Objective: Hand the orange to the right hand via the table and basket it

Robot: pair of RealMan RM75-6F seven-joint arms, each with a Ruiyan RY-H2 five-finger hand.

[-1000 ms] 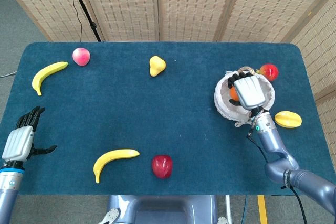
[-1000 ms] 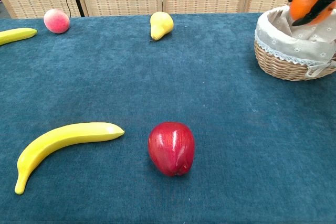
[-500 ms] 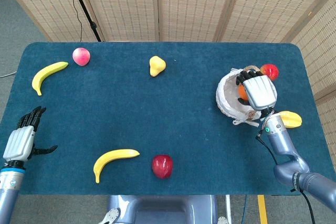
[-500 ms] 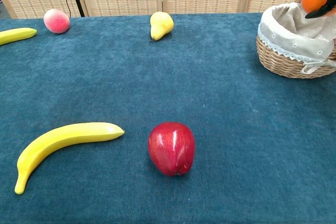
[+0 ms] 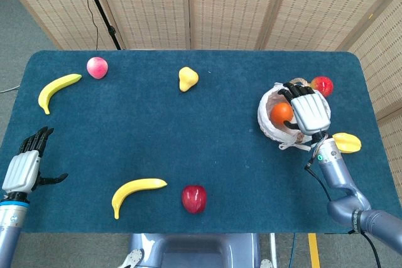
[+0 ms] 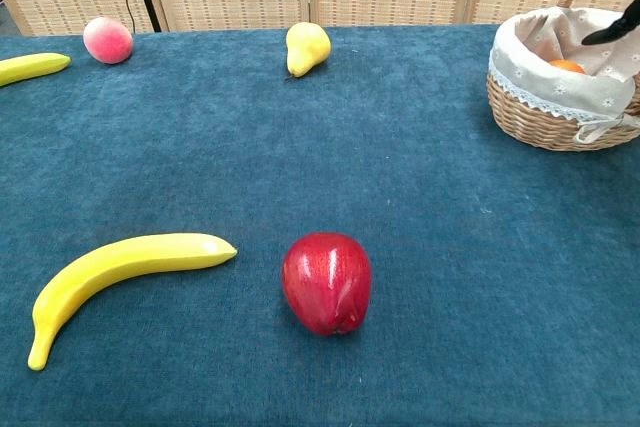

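The orange (image 5: 281, 113) lies inside the cloth-lined wicker basket (image 5: 269, 123) at the table's right side; in the chest view only its top (image 6: 566, 66) shows over the basket's lining (image 6: 530, 67). My right hand (image 5: 309, 108) hovers over the basket's right half, fingers spread, holding nothing; in the chest view just its dark fingertips (image 6: 612, 34) show at the top right corner. My left hand (image 5: 25, 163) stays open at the table's near left edge, far from the orange.
A red apple (image 5: 194, 198) and a banana (image 5: 135, 190) lie near the front edge. A pear (image 5: 187, 78), a peach (image 5: 97, 67) and a second banana (image 5: 58, 88) lie toward the back. A red fruit (image 5: 323, 84) and a yellow fruit (image 5: 347, 142) lie beside the basket.
My right hand has let go of the orange, which dropped into the basket. The hand's fingers have spread and it has lifted slightly. The left hand has not moved.
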